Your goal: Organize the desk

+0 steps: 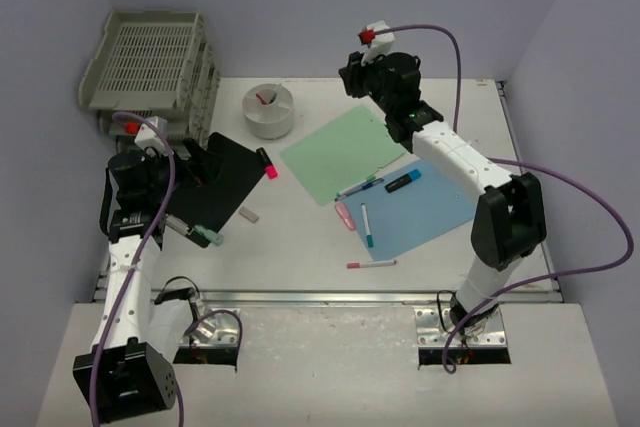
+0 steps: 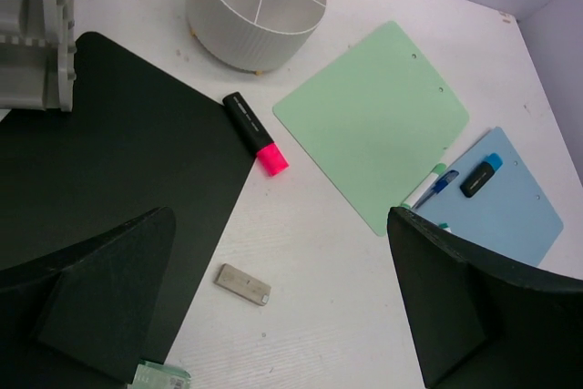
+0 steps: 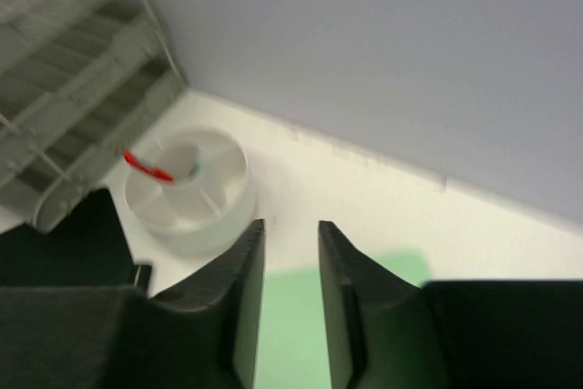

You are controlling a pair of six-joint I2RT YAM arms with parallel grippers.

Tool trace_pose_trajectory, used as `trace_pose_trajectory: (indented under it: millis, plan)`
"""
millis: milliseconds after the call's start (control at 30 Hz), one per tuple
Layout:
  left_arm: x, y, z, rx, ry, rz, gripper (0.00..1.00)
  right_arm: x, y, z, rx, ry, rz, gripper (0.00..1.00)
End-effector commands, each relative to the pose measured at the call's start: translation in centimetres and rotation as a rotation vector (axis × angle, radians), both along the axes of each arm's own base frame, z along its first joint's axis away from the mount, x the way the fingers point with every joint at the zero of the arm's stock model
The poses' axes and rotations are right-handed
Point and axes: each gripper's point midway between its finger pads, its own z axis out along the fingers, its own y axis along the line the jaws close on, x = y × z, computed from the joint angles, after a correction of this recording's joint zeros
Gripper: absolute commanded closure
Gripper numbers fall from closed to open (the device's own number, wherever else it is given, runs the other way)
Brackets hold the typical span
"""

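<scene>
The white desk holds loose stationery. My left gripper hangs open over the edge of a black sheet, with a small grey eraser on the desk between its fingers. A pink highlighter lies beside the sheet. My right gripper is raised at the back of the desk, above the green sheet. Its jaws stand a narrow gap apart with nothing between them. The round white pen holder with a red pen in it stands to its left.
Grey stacked trays fill the back left corner. A blue sheet carries a marker and a pen. A pink pen lies near the front rail, and a green-capped marker lies by the left arm.
</scene>
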Motion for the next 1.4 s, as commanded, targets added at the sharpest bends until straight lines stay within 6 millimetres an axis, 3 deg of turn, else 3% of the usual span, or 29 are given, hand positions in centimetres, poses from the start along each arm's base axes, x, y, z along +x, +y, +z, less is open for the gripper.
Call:
trace_pose_trajectory:
  millis: [0, 100, 133, 200, 267, 433, 767, 1133, 1367]
  plan:
    - [0.0, 0.4, 2.1, 0.059, -0.094, 0.007, 0.00, -4.3, -6.8, -12.9, 0.031, 0.684, -0.306, 0.71]
    - [-0.1, 0.5, 1.8, 0.059, -0.088, 0.013, 0.00, -6.4, -8.1, -15.8, 0.122, 0.925, -0.471, 0.69]
    - [-0.1, 0.5, 1.9, 0.058, -0.089, 0.014, 0.00, -7.9, -8.5, -16.9, 0.111, 1.017, -0.502, 0.69]
    - [-0.1, 0.6, 1.6, 0.058, -0.082, 0.023, 0.00, -8.6, -8.5, -17.3, 0.188, 1.084, -0.541, 0.65]
    - [-0.2, 0.6, 1.6, 0.062, -0.082, 0.027, 0.00, -10.4, -9.0, -19.0, 0.217, 1.157, -0.582, 0.60]
    - [-0.2, 0.9, 0.7, 0.065, -0.063, 0.037, 0.00, -12.4, -10.4, -21.8, 0.229, 1.269, -0.698, 0.60]
    - [0.2, 1.2, -0.7, 0.053, -0.028, 0.054, 0.00, -12.0, -12.3, -26.7, 0.196, 1.381, -0.824, 0.64]
    - [0.7, 1.5, -2.3, 0.044, 0.008, 0.067, 0.00, -10.5, -11.7, -28.8, 0.215, 1.414, -0.847, 0.64]
    - [0.7, 1.6, -3.2, 0.048, 0.023, 0.069, 0.00, -10.7, -11.8, -29.8, 0.204, 1.434, -0.859, 0.64]
